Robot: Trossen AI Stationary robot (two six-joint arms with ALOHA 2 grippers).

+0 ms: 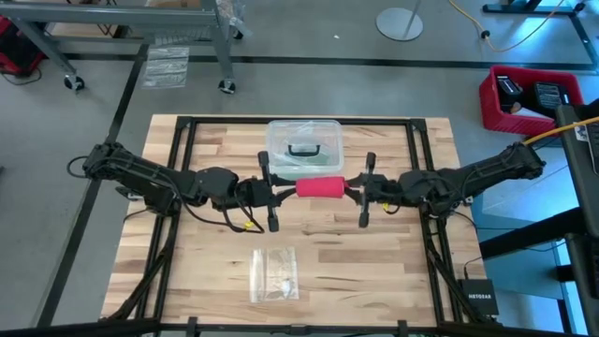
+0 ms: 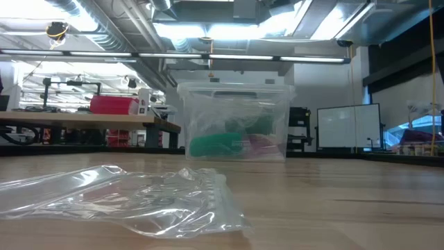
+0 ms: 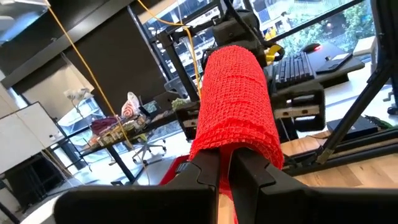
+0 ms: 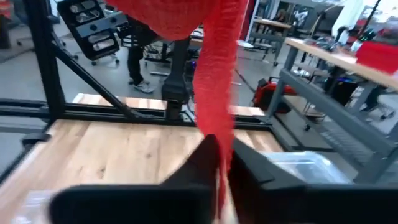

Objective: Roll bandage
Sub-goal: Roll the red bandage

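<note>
The bandage (image 1: 320,187) is a short red roll hanging in the air over the middle of the table, lying left to right between my two grippers. My left gripper (image 1: 284,192) is shut at the roll's left end, and in its wrist view the bandage (image 3: 236,99) stretches away from the fingers. My right gripper (image 1: 354,190) is shut at the roll's right end. In the right wrist view a loose red strip (image 4: 217,93) runs from the roll down into its fingers. Neither gripper shows in the low view. My left gripper pinches the roll's left end (image 3: 227,146) between its two fingers. The fingers come level from the table's left and lie along the roll. The roll hangs level, clear of the table. My right gripper pinches the loose red strip (image 4: 219,127) between its two fingers, coming about level from the table's right. The strip runs from the fingers to the roll, clear of the table. One layer or several, I cannot tell.
A clear plastic box (image 1: 302,147) with a black handle stands just beyond the roll; the low view shows green and red things inside the box (image 2: 236,121). A small clear plastic bag (image 1: 274,273) lies flat toward the table's near edge. Black frame rails (image 1: 187,122) border the wooden top.
</note>
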